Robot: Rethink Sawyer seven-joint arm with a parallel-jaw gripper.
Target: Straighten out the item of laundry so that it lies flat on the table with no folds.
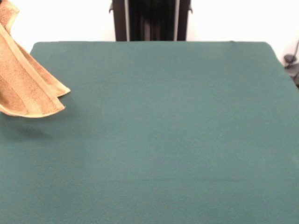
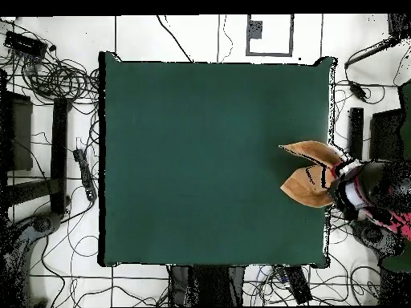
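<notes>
no readable writing or labels anywhere in either view. towel (image 1: pixel 25 84) hangs off the table, lifted in the air at the table's side edge, folded into two drooping lobes with a flat woven band showing along the hem; faint shadow on the cloth right under it. in the overhead view the towel (image 2: pixel 311 172) pokes in over the table's edge in two pointed flaps, the rest running back to the arm's end. gripper (image 2: pixel 343 183) sits just past that table edge, right against the towel's bunched end; arm is red and black there. its tips are closed on the towel. table (image 1: pixel 168 140) is a dark green top, bare from the gripper's side all the way across to the opposite edge. floor around the table has cables (image 2: pixel 56 76) in loops, well away from the gripper.
</notes>
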